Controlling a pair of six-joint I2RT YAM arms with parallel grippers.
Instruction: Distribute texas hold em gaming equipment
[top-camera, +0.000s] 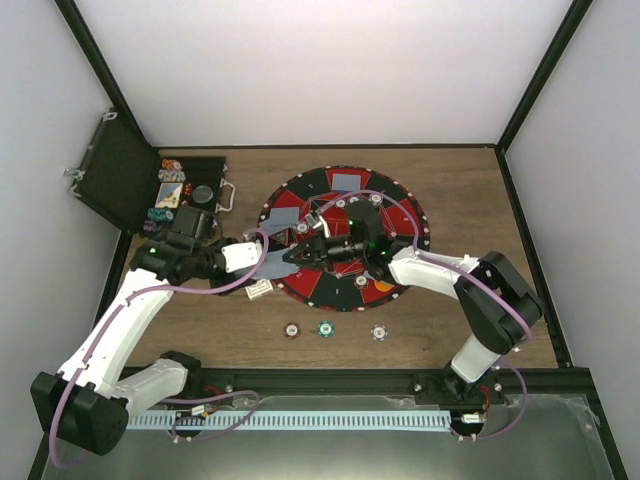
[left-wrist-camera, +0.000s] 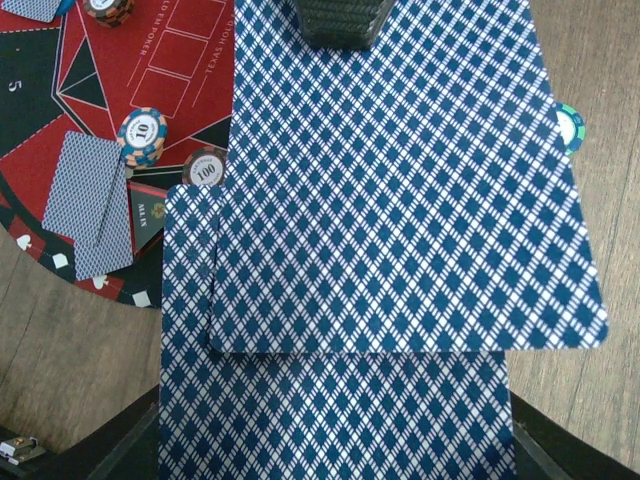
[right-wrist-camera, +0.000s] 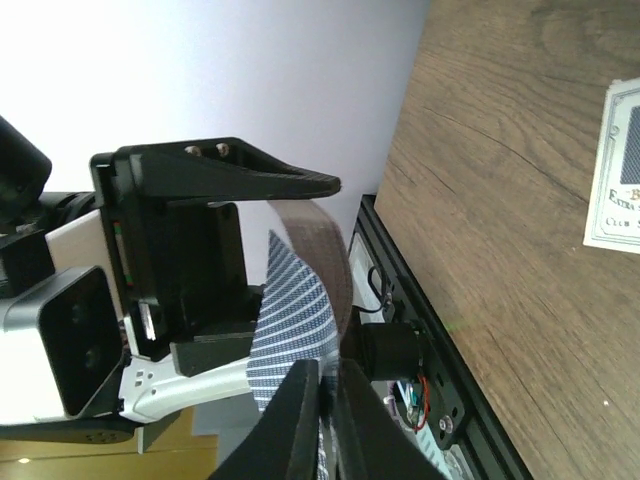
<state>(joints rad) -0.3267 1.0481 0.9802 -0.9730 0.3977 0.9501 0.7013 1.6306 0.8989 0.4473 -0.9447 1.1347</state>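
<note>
My left gripper (top-camera: 249, 268) is shut on a deck of blue-backed cards (left-wrist-camera: 340, 410) over the left edge of the round red and black mat (top-camera: 400, 215); its jaws are hidden under the cards. My right gripper (right-wrist-camera: 328, 390) is shut on the top card (left-wrist-camera: 400, 180), which is slid partway off the deck and bends in the right wrist view (right-wrist-camera: 295, 310). Face-down cards (top-camera: 347, 181) lie on the mat, one more on the left (top-camera: 284, 216). Three chips (top-camera: 325, 328) lie in a row on the wood in front of the mat. An orange disc (top-camera: 384, 288) sits on the mat's near edge.
The black case (top-camera: 135, 180) stands open at the back left with chips inside. A white printed card (top-camera: 258, 290) lies on the wood beside the mat. Chips (left-wrist-camera: 141, 135) and a card (left-wrist-camera: 88, 205) sit on the mat below the deck. A teal chip (left-wrist-camera: 571, 128) shows past the top card.
</note>
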